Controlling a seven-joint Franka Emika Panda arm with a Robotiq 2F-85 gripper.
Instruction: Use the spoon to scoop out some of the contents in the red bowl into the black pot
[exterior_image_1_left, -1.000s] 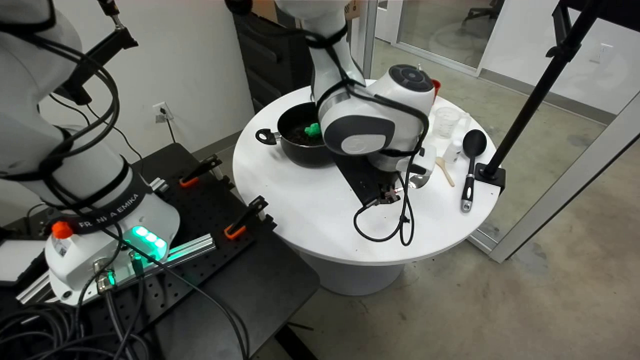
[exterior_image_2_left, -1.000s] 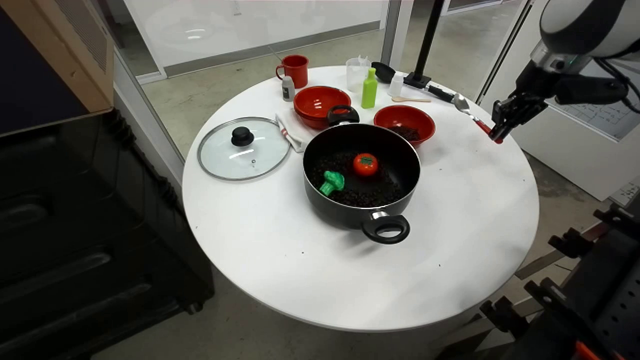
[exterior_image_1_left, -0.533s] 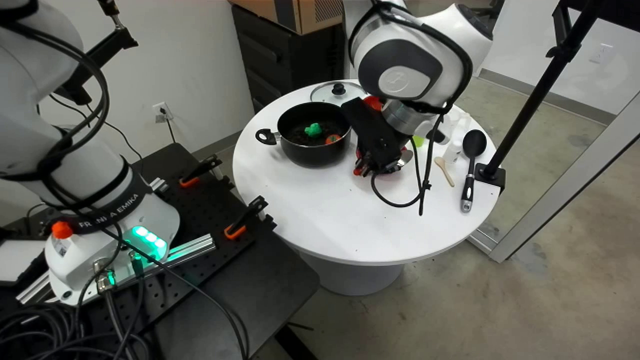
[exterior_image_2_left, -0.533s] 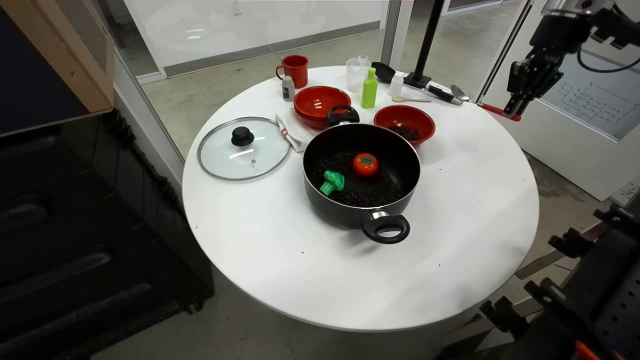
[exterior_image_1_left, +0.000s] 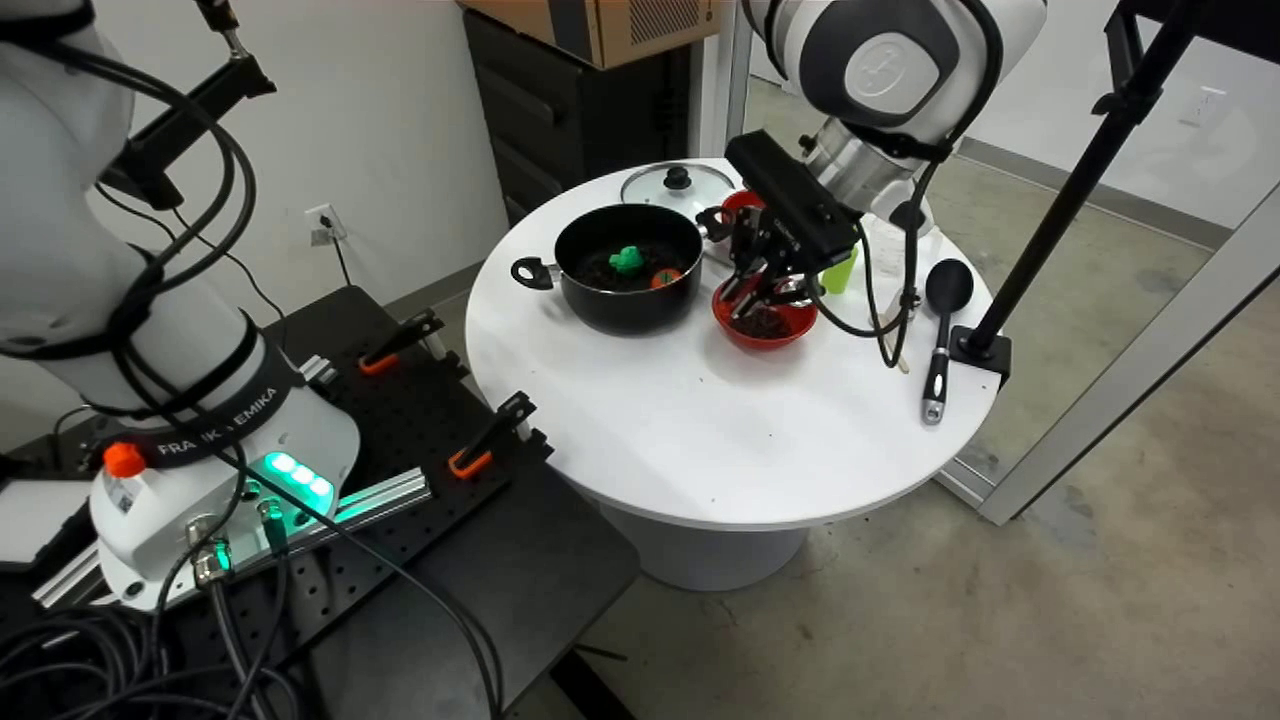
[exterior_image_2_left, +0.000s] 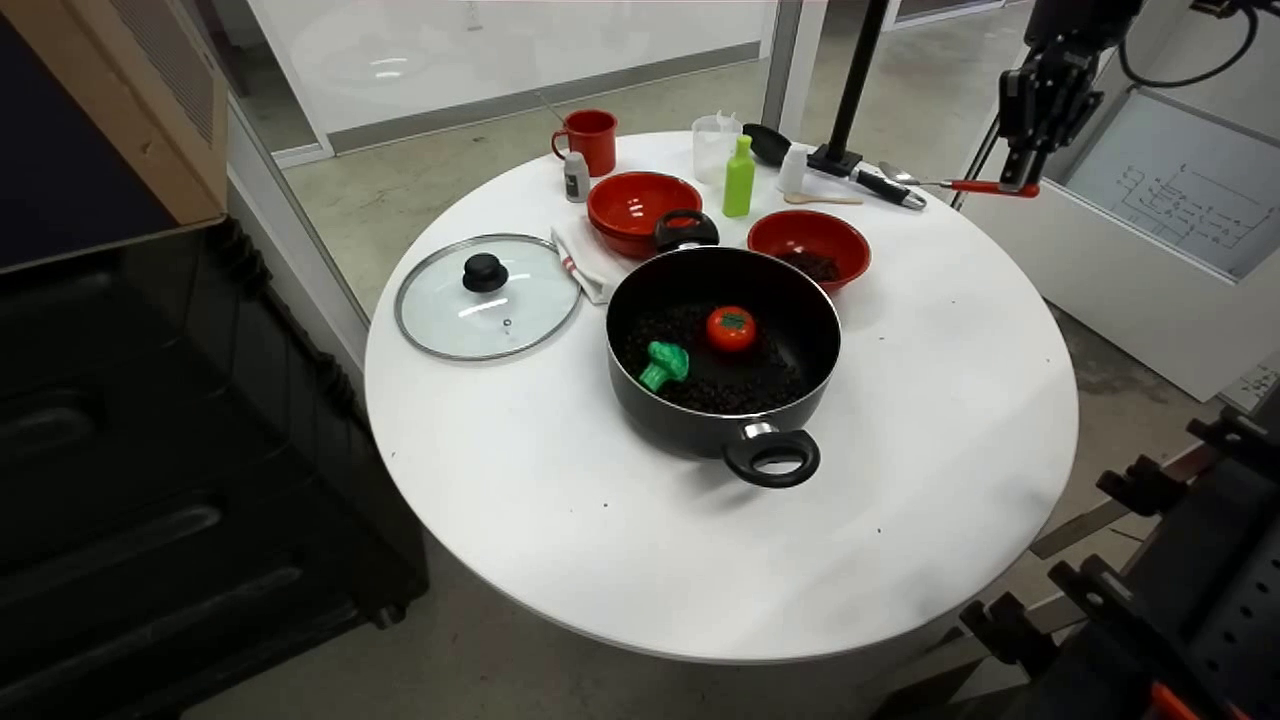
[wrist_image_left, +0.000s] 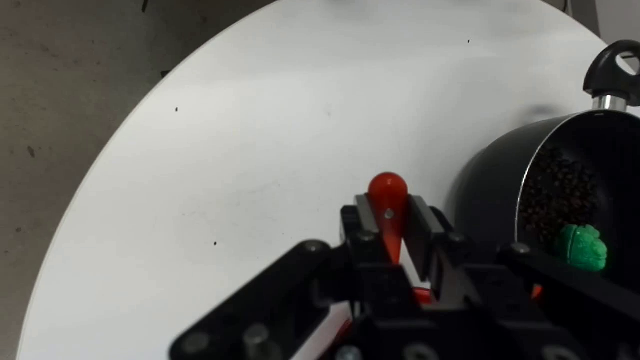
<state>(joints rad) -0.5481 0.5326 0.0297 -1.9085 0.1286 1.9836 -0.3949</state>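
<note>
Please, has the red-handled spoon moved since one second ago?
Yes. In an exterior view, the spoon has moved up in the picture against the red bowl with dark contents: earlier it sloped down below the bowl's far rim; now it shows above.

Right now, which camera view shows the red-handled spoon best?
An exterior view: the spoon shows lengthwise, nearly whole, gripped by the fingers. The wrist view gives only its red handle, close up. In an exterior view crowded by the arm, its silver head looks small, its handle hard to make out.
</note>
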